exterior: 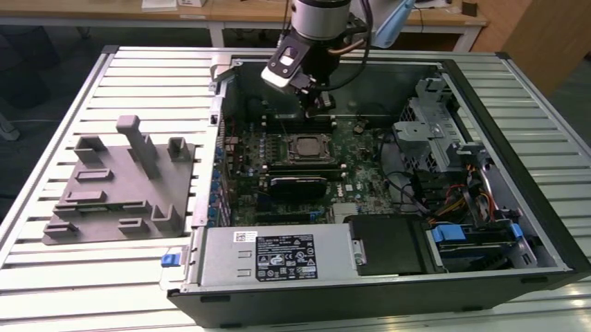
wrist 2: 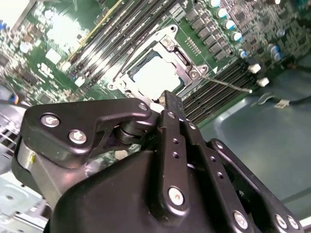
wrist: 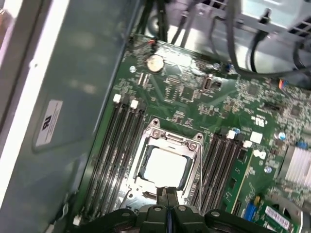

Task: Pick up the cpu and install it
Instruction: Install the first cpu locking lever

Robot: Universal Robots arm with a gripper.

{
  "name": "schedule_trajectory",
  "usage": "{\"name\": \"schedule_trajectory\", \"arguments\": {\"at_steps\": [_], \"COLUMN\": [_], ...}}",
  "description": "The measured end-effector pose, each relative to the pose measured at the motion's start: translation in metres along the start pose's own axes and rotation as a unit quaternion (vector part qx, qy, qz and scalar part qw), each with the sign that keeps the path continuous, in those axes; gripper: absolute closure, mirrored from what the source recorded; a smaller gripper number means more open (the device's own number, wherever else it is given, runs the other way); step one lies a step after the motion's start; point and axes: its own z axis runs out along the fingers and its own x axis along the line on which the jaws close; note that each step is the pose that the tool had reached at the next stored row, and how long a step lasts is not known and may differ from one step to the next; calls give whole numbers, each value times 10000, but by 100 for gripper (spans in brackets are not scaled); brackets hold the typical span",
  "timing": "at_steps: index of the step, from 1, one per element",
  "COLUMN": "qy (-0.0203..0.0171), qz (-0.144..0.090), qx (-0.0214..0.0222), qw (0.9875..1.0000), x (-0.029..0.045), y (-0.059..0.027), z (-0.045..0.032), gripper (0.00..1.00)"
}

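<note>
The cpu (exterior: 305, 146) is a pale silvery square lying flat inside the metal-framed socket (exterior: 306, 135) on the green motherboard (exterior: 356, 176), in the open computer case. Both wrist views show it seated in the socket frame, cpu (wrist 2: 155, 75) and cpu (wrist: 165, 167). My gripper (exterior: 319, 104) hangs just above the board, beside the socket's far edge in the exterior view. Its black fingers (wrist: 164, 196) are pressed together with nothing between them, and the fingertips (wrist 2: 170, 103) stand apart from the chip.
A big grey fixture block (exterior: 120, 180) sits on the slatted table (exterior: 55, 277) at the exterior view's left. The case walls (exterior: 218, 104), power supply (exterior: 277, 256), drive cage (exterior: 434, 131) and cables (exterior: 452, 200) surround the board. Memory slots (wrist: 119, 145) flank the socket.
</note>
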Motion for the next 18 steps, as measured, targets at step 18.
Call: {"name": "schedule_trajectory", "arguments": {"at_steps": [18], "qy": [-6], "qz": [-1118], "qx": [-1], "qw": [9937], "x": [-6], "y": [-20], "z": [15], "gripper": [89]}}
